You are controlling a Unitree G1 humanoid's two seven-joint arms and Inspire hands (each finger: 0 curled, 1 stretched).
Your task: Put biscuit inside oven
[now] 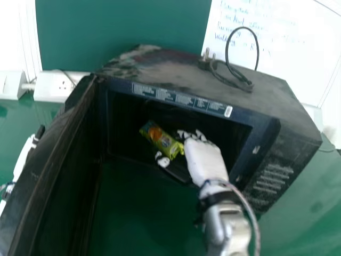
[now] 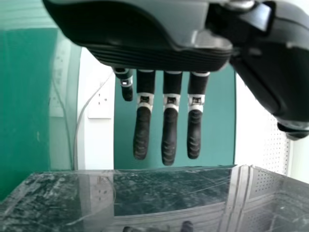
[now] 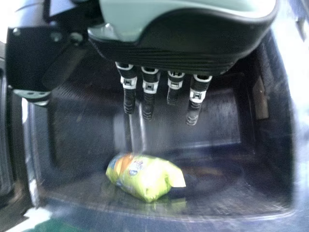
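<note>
Microwave oven (image 1: 287, 114): door (image 1: 58, 160) open, biscuit packet (image 1: 160, 140) inside on the oven floor, near the front lip. I judge the main risk is a low or sideways retreat, thumb or fingers snagging the packet and dragging it out. Right arm (image 1: 226, 226) extends to the opening; right hand (image 1: 205, 160) is above the packet, released, fingers straight. Left hand (image 2: 154, 34) idle outside, beside the door, fingers extended.

My right hand (image 1: 206, 160) has a smooth white back; a black strap (image 1: 219, 198) circles my silver-grey forearm (image 1: 229, 226), and a grey cable (image 1: 248, 209) runs alongside. My left hand (image 1: 22, 158) has black fingers (image 2: 169, 135) with ridged pads and pale bands (image 2: 171, 100), beneath a black, finely ribbed edge (image 2: 154, 59).
</note>
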